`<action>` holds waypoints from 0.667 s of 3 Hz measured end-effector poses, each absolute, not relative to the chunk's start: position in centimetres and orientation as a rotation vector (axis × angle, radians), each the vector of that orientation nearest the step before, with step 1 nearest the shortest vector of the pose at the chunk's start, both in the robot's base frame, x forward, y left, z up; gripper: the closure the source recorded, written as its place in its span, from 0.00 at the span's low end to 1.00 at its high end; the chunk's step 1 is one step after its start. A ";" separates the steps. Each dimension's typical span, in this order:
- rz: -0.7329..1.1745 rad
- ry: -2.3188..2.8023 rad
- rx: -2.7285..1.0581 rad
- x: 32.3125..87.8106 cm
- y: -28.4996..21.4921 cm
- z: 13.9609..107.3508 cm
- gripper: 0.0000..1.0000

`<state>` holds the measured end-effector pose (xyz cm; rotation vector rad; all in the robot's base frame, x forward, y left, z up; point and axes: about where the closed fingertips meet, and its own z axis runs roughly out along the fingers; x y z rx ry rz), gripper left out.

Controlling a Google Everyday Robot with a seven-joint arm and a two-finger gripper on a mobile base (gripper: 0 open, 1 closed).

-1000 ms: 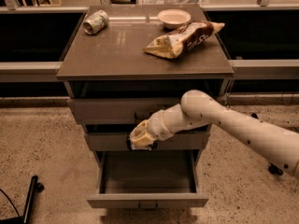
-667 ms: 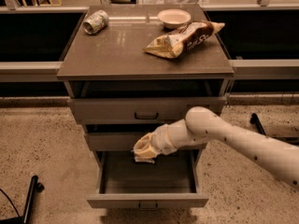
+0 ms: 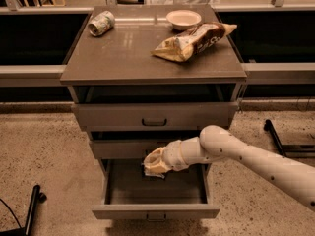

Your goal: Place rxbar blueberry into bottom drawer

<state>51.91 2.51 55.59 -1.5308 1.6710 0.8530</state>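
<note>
The bottom drawer (image 3: 155,211) is pulled open below two shallower grey drawers. My gripper (image 3: 155,165) reaches down over the drawer's back middle part, just under the middle drawer's front (image 3: 128,149). A small dark and pale scrap (image 3: 156,174) shows under the gripper; I cannot tell whether it is the rxbar blueberry. No dark blue bar shows anywhere else in view.
On the cabinet top (image 3: 123,58) lie a tan-and-brown chip bag (image 3: 193,41), a crushed can (image 3: 101,23) and a small white bowl (image 3: 183,18). The top drawer (image 3: 154,115) stands slightly open. Black stand legs show on the floor at the left (image 3: 32,205) and right (image 3: 273,134).
The arm has moved down and slightly right, taking the gripper from in front of the middle drawer into the open bottom drawer.
</note>
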 end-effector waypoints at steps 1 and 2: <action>0.886 1.663 -1.528 52.2 2.7 55.1 1.00; 0.809 1.650 -1.429 54.5 0.7 49.5 1.00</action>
